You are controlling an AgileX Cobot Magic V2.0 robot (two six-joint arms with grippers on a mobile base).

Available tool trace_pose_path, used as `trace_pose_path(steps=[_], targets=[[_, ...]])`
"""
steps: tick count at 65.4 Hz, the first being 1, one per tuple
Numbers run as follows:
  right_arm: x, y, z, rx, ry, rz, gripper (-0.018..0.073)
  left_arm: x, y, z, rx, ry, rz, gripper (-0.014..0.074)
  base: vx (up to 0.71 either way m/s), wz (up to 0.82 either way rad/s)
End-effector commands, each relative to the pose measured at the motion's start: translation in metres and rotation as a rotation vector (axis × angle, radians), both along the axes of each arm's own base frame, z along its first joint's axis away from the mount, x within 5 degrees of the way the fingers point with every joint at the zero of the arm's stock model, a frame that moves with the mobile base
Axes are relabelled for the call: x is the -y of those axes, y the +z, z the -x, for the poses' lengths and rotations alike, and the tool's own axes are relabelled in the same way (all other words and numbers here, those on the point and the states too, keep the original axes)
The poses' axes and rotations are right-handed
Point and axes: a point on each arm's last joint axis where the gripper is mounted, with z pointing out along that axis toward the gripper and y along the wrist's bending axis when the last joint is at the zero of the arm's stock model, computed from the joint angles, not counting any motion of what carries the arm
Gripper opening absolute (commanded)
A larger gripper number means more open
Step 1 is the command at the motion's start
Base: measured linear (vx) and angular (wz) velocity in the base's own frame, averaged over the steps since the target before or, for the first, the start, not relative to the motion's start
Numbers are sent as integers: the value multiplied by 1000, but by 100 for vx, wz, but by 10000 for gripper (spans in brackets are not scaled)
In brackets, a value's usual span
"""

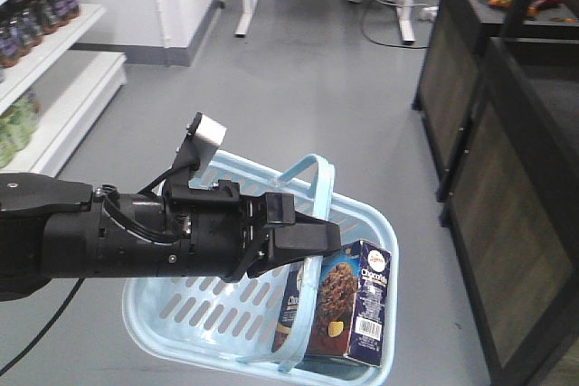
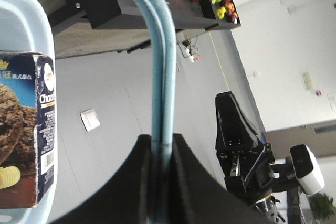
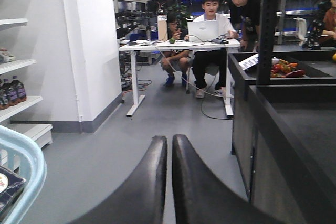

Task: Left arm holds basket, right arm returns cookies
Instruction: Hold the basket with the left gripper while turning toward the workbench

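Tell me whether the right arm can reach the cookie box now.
Probably yes. The cookie box stands upright in the basket, its top uncovered beside the handle the left gripper holds. The right gripper is shut and aimed past it, so must open and turn.

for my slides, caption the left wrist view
Left gripper clamps the light blue basket handle; chocolate cookie box sits in the basket.

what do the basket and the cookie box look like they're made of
The basket looks like moulded plastic, light blue, smooth with a mild sheen; the cut slots in its walls suggest it. The cookie box is probably printed cardboard, slightly glossy; it has sharp folded edges, flat panels and a barcode.
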Motion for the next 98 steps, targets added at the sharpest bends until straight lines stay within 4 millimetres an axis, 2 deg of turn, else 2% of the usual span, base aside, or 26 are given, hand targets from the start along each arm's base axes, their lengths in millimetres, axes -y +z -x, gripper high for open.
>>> trace_pose_path(steps=[1,43,98], targets=[[0,1,1,65,-4,15,-11,0,31,4,33,-7,136,-3,10,-41],[0,1,1,65,-4,15,-11,0,31,4,33,-7,136,-3,12,-20],[0,1,1,64,-4,15,-11,0,31,4,33,-7,136,-3,29,9]])
